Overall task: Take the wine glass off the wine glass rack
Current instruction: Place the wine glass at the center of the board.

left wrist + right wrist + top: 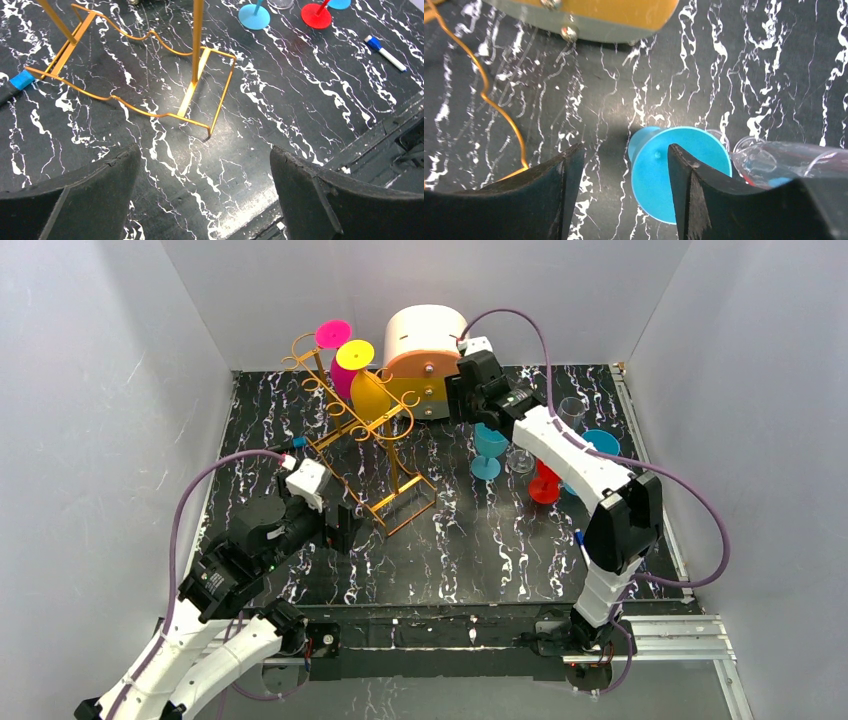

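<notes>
The orange-gold wire wine glass rack (360,435) stands at the back left. A magenta (333,334) and a yellow (354,354) wine glass hang on its rails. To its right a teal-blue wine glass (488,445) stands on the table. My right gripper (482,416) hovers over it, open. In the right wrist view the blue glass (651,175) shows between the spread fingers of the right gripper (624,150), close against the right finger and held by neither. My left gripper (205,155) is open and empty, raised in front of the rack's base (197,40).
A white-and-orange round drawer box (425,340) stands behind the rack. Red (545,486), blue (601,444) and clear glasses (572,410) cluster at the right, one clear glass (784,160) next to my right finger. A blue-capped marker (385,52) lies near the front edge.
</notes>
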Controlling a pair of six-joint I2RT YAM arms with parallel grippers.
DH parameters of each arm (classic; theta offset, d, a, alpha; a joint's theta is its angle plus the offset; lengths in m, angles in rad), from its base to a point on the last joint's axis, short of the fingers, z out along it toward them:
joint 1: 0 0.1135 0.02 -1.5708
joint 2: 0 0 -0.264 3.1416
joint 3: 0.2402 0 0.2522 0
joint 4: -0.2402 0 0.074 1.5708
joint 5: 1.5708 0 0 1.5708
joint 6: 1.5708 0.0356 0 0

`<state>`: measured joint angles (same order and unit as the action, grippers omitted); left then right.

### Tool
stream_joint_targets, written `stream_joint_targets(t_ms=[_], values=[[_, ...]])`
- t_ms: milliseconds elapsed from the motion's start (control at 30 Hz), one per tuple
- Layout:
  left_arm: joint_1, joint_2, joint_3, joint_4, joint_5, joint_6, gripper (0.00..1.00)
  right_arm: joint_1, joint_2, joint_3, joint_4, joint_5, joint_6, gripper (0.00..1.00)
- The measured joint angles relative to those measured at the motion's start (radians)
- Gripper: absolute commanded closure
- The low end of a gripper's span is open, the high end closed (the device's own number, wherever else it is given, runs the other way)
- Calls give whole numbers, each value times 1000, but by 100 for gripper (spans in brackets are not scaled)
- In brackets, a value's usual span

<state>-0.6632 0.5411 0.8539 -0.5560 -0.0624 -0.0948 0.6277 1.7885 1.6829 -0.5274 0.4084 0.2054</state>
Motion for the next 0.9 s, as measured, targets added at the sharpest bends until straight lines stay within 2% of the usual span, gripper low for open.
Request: stream_joint_targets(t_ms=[267,467,633,733,900], values=[[0,4,0,13,-83,-64,2,0,-50,89,-6,-151,68,21],[0,24,-6,25,-124,-110,2,0,-138,120,130,-298,156,19],[0,8,-16,25,-142,-137,2,-6,-145,182,279,-415,239,19],[0,-7,-18,27,-144,-150,2,-11,-91,277,330,-508,277,19],[0,-27,-19,32,-145,-171,2,-11,143,604,343,-598,366,19]])
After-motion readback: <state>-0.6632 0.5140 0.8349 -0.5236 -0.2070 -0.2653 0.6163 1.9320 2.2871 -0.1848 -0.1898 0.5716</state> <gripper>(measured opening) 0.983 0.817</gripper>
